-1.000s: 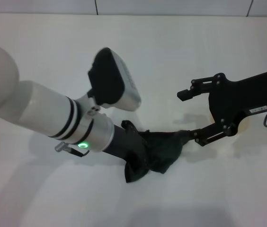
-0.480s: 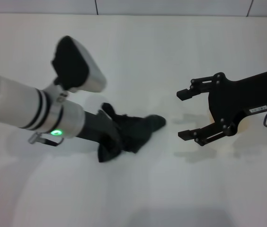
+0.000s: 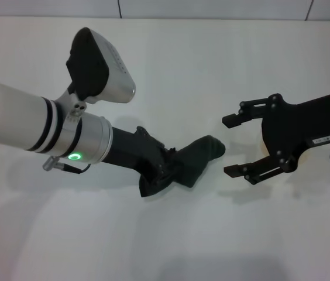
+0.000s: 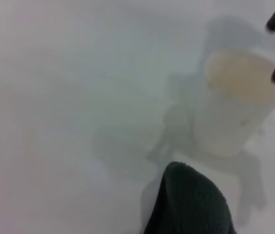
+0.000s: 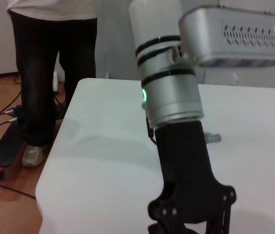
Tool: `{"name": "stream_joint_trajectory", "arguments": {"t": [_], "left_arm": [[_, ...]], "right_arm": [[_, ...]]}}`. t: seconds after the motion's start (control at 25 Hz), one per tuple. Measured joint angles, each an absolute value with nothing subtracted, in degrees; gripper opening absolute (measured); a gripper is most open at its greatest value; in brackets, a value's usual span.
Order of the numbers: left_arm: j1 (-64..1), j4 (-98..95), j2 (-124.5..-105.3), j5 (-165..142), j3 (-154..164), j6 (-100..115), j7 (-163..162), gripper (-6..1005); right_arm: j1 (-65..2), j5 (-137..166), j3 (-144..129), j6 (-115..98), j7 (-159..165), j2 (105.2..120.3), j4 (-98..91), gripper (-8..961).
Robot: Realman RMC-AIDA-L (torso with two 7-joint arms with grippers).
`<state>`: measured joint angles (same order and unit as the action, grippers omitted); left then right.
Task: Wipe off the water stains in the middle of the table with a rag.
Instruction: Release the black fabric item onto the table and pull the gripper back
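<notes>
my left gripper [image 3: 164,170] is clamped on the rag [image 3: 191,164], dragging it over mid table [image 3: 171,70]; right gripper [image 3: 238,146] hangs wide open beside it. no stain visible (maybe under the cloth), so press flat, sweep overlapping strokes, stay clear of the cup [image 4: 240,105]

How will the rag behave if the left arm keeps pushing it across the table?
Probably floppy: the rag bunches and folds at the left gripper. Likely light, so it should slide over the smooth table, though its free end may curl under.
</notes>
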<state>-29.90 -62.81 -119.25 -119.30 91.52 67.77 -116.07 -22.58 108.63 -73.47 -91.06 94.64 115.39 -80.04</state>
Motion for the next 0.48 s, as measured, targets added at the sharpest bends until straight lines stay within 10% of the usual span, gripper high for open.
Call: {"name": "stream_joint_trajectory", "arguments": {"t": [0.48], "left_arm": [[-22.2,-69.3,-119.09,-118.1,80.1,76.4,-111.8,409]], "right_arm": [[-20.7,108.4,-72.8,-91.4,94.6,115.28,-81.1,858]]}}
